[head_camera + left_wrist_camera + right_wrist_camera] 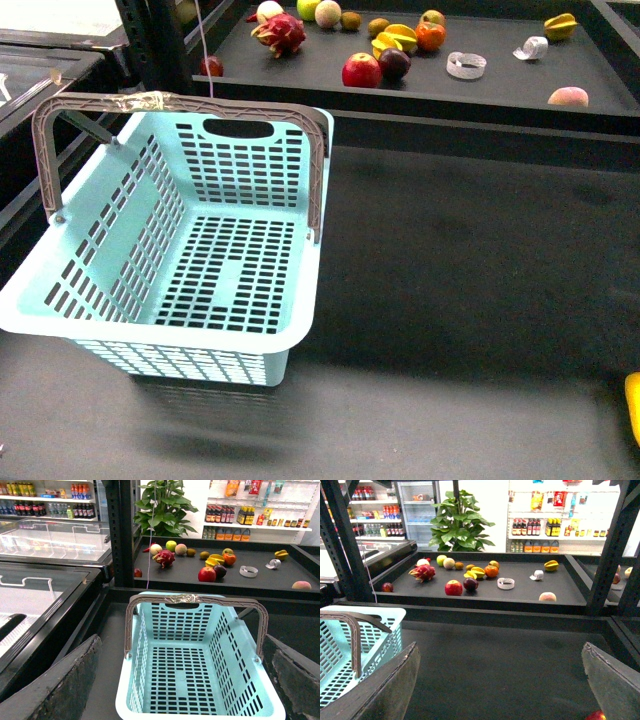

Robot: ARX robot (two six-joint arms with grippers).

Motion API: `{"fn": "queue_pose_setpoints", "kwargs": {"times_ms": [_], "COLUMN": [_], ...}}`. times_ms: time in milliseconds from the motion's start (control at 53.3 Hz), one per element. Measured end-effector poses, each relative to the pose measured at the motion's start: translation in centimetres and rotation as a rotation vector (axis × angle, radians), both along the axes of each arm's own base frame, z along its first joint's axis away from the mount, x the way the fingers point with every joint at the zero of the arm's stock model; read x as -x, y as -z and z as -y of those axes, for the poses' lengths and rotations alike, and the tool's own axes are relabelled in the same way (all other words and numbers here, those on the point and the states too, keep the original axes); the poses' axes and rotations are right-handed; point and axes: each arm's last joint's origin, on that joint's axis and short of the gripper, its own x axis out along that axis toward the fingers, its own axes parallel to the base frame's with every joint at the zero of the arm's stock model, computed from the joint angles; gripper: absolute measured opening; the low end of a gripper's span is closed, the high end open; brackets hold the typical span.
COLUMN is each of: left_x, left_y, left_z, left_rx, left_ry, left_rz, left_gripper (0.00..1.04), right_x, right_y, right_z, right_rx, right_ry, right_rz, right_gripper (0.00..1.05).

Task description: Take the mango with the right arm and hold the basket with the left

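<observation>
Left end effector, fingers spread wide and empty, faces the basket just ahead, its raised handles offered for holding, while the right end effector, likewise spread, overlooks dark worktop, the mango possibly that sliver at the bottom right of its view.

I see the light blue slotted plastic basket on the left of the dark counter. Behind the counter stands the raised black tray. On it, the spiky pink dragon fruit lies at the left. The round red apple lies mid-tray, just beside the dark purple plum. The round pink-peach fruit lies at the front right. The smooth yellow mango lies at the counter's near right, well apart from the basket.
</observation>
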Motion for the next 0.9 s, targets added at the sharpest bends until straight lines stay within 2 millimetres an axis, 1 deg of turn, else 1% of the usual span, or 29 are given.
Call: {"fn": "queue_pose_setpoints", "kwargs": {"times_ms": [901], "left_x": [0.0], "left_y": [0.0], "left_z": [0.0], "left_rx": [0.0], "left_ry": [0.0], "left_rz": [0.0], "left_gripper": [0.97], "right_x": [0.0], "right_y": [0.0], "right_z": [0.0], "right_rx": [0.0], "right_ry": [0.0], "right_rz": [0.0], "right_gripper": [0.96]}}
